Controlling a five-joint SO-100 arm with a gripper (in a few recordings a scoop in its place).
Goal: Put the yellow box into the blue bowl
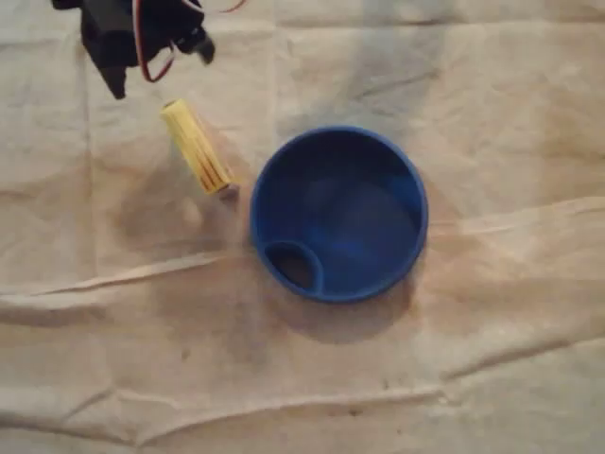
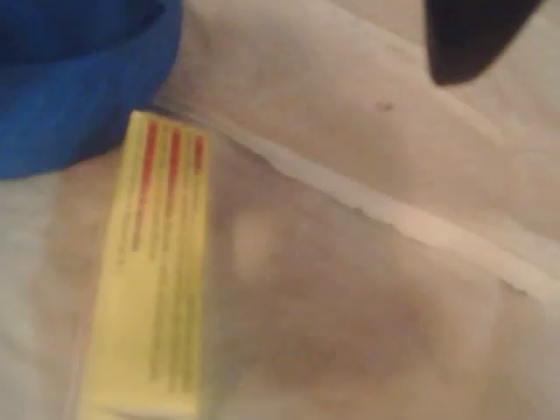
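Your black fingers (image 2: 468,39) sit closest, spread wide above the creased cloth (image 1: 473,378) on the bench, holding nothing. The long, slim yellow box (image 1: 197,147) lies flat, one end just beside the round, smooth blue bowl (image 1: 405,185).

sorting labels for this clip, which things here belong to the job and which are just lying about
For the job: yellow box, lying beside the bowl; blue bowl; gripper.
Just there: creased cloth under everything.

one yellow box (image 1: 196,146), one blue bowl (image 1: 338,214)
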